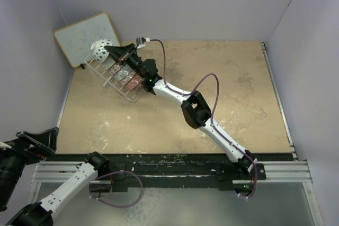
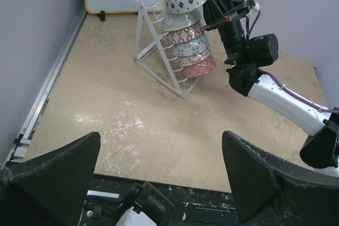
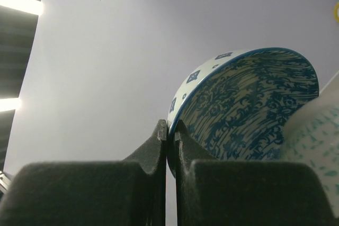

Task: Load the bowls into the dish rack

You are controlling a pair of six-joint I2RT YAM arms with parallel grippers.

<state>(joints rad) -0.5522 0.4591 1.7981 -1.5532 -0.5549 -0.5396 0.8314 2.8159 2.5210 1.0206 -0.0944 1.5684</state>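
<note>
Looking from above, we see the right gripper (image 1: 110,51) pinching a blue bowl (image 1: 100,47) at the top of the dish rack (image 1: 97,70), whiteboard (image 1: 79,35) behind. Left wrist: left gripper (image 2: 161,157) spread, well apart; other bowls (image 2: 188,51) crowd the rack. Right wrist: rim clamped; next, we judge, seat it, then release.

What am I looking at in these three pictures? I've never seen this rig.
Two robot arms stand at the near edge of a table. One picture looks down from above; the other two come from a camera on each wrist. The right arm reaches to a wire rack beside a whiteboard at the far left. The right end effector is shut on the rim of a blue bowl, at the top of a row of bowls already in the rack. The left end effector is open and holds nothing, back near the table's edge.
</note>
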